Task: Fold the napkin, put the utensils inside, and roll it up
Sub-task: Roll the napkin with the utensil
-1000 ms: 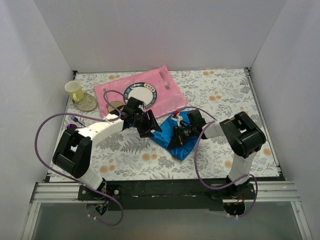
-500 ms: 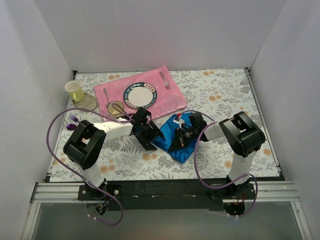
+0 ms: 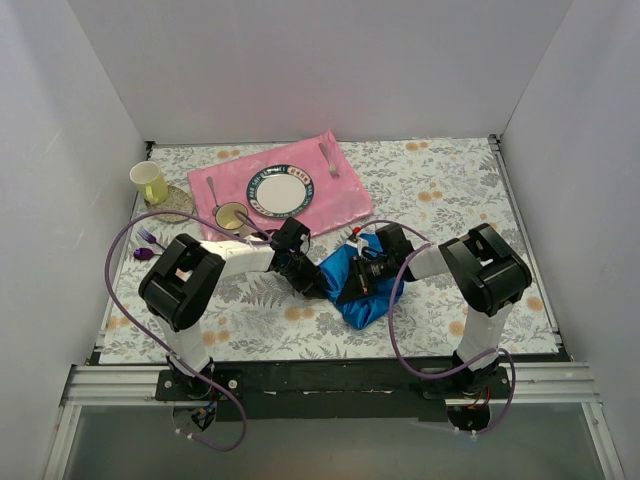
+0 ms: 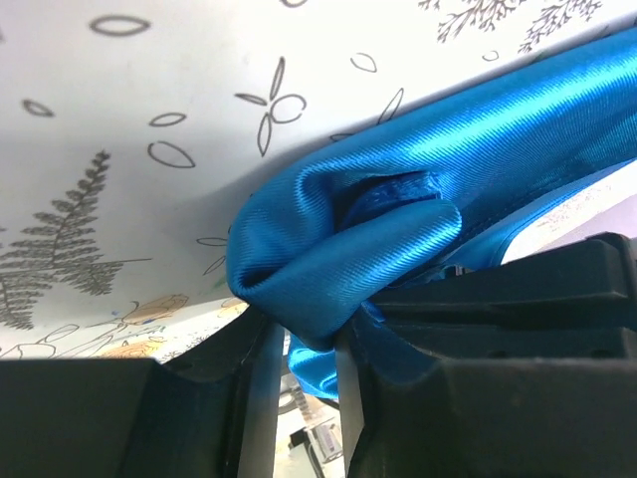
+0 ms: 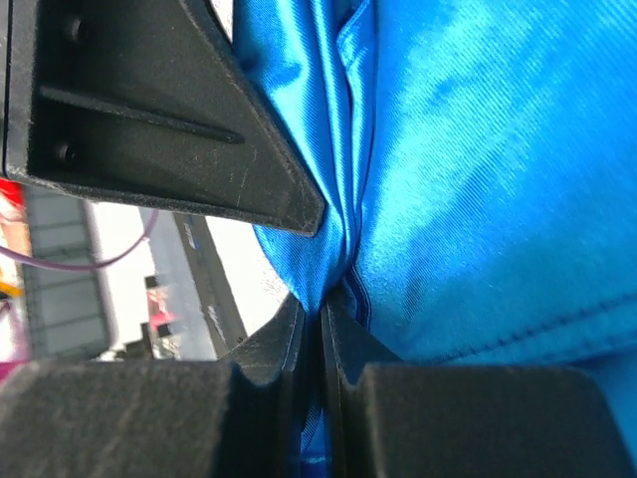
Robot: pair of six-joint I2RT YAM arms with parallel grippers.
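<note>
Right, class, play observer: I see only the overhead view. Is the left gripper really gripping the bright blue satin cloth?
Observer: Yes. The left wrist view shows the left gripper pinching a bunched fold of the bright blue satin napkin.
Operator: And the right?
Observer: The right gripper has its fingers almost together, a thin blue pleat clamped between them.
Operator: Any utensil inside?
Observer: None shows in either wrist view, only cloth.
</note>
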